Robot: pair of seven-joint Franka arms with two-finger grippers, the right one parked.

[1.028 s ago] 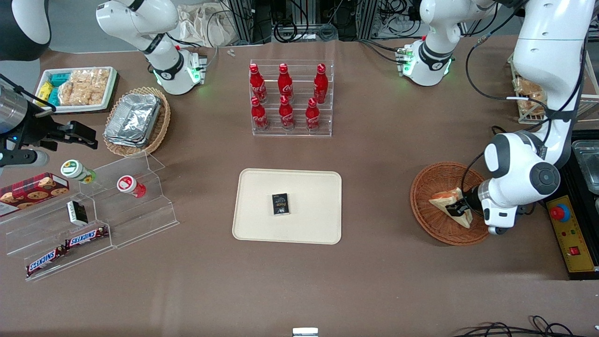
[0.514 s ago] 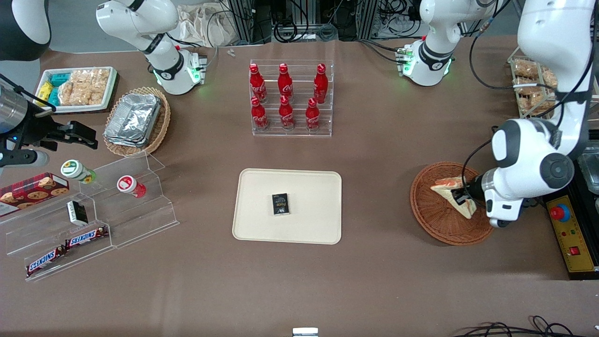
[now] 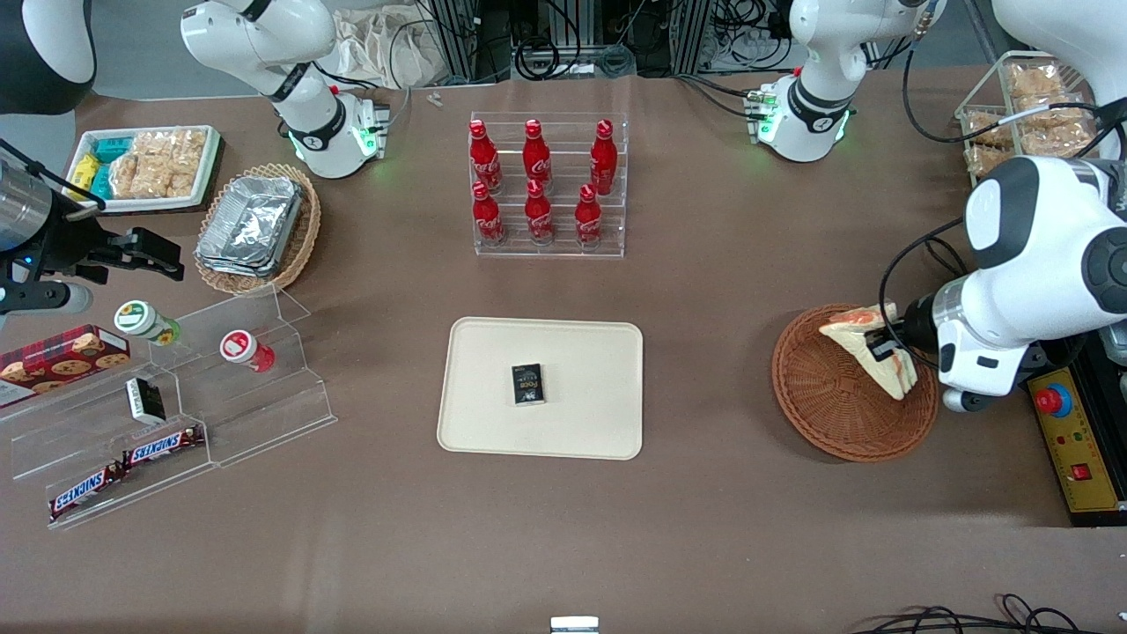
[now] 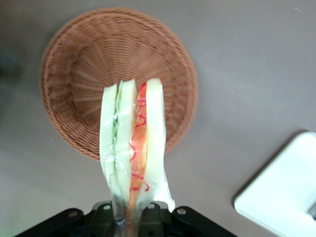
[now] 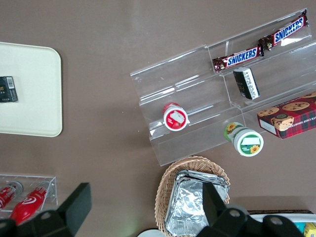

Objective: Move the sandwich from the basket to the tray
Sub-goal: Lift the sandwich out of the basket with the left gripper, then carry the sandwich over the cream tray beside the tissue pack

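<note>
Brown surface (image 3: 722, 528), cluttered mostly toward the parked arm's end. Cream tray (image 3: 581, 423) lies mid-surface, flat, carrying one small dark box (image 3: 527, 384) near its centre. Round reddish wicker basket (image 3: 832, 414) sits toward the working arm's end, well apart from the tray, nothing lying in it. Sandwich (image 3: 867, 350) hangs above the basket, lifted clear of the weave, a corner pointing toward the front camera; wrist view shows its (image 4: 132, 143) white bread layers edge-on with orange-red and green filling, basket (image 4: 74, 74) beneath. Claw (image 3: 882, 345) clamped on the sandwich, over the basket's rim on the working arm's side.
</note>
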